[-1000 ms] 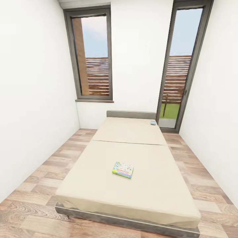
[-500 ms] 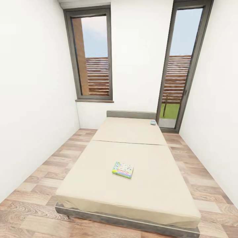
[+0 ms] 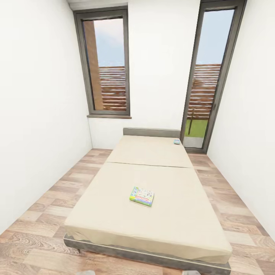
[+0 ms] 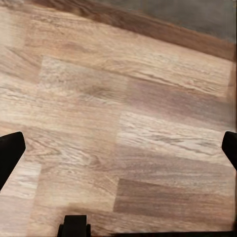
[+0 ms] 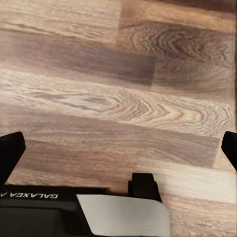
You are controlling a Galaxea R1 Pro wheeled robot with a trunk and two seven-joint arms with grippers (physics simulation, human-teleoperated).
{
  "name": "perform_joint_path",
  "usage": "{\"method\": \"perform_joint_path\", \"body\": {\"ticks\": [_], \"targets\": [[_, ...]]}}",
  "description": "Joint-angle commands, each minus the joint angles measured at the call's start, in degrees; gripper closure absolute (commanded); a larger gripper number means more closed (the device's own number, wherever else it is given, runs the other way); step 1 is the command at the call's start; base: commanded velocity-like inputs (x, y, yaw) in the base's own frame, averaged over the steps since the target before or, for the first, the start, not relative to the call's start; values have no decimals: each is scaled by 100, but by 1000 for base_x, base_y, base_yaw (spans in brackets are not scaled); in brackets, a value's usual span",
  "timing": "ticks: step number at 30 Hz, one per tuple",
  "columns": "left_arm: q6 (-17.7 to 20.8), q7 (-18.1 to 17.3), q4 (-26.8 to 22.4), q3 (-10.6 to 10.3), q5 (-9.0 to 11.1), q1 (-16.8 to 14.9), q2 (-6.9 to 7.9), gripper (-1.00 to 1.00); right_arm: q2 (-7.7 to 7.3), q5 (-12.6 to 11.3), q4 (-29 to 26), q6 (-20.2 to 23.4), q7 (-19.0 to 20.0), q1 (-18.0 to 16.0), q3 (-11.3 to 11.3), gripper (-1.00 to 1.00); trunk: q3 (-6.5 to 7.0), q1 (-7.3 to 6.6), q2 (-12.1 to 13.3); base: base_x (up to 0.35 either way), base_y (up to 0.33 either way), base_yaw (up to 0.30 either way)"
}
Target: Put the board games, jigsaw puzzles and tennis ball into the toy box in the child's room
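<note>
Bed [image 3: 152, 229]: near right corner of the dark grey frame just at the head view's lower edge.

Small bluish object [image 3: 177, 141] at the mattress's far right corner, by the headboard: too small to identify (flat, perhaps a box).

Green-edged board game [image 3: 141, 196]: lid print too small to read.

Left gripper [image 4: 118, 148]: fingers [image 4: 10, 153] cut by the left wrist frame's sides, only dark tips showing.

Right gripper [image 5: 118, 148]: likewise, fingertips [image 5: 11, 150] clipped at the edges.

Right window: top cropped.
</note>
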Motion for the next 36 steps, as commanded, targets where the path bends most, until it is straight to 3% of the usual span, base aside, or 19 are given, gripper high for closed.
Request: {"method": "perform_joint_path", "body": {"ticks": [1,16,19,23,25,29,36], "targets": [[9,-34,3,26,52,-4,0,-100,0,0,-12,36,-4,-2,4,-100,-7,0,-3,0,0,0],[682,-37,-5,27,550,-761,-122,-100,-40,-1,-29,618,-3,-635,12,-100,-7,0,-3,0,0,0],[960,-38,-16,29,677,-1011,-223,-100,-49,15,-70,831,3,-851,21,-100,-7,0,-3,0,0,0],[1087,-38,-86,29,742,-1105,-272,-100,-60,28,-123,1003,1,-958,26,-100,-7,0,-3,0,0,0],[1561,-68,-519,10,969,-1166,-446,-100,-115,48,-370,1533,0,-1111,37,-100,-7,0,-3,0,0,0],[1815,-86,-824,4,1062,-1137,-524,-100,-156,55,-606,1809,3,-1143,43,-100,-7,0,-3,0,0,0],[2286,-113,-1910,-5,1194,-805,-648,-100,-226,51,-1411,2467,23,-1131,58,-100,-7,0,-3,0,0,0]]}}
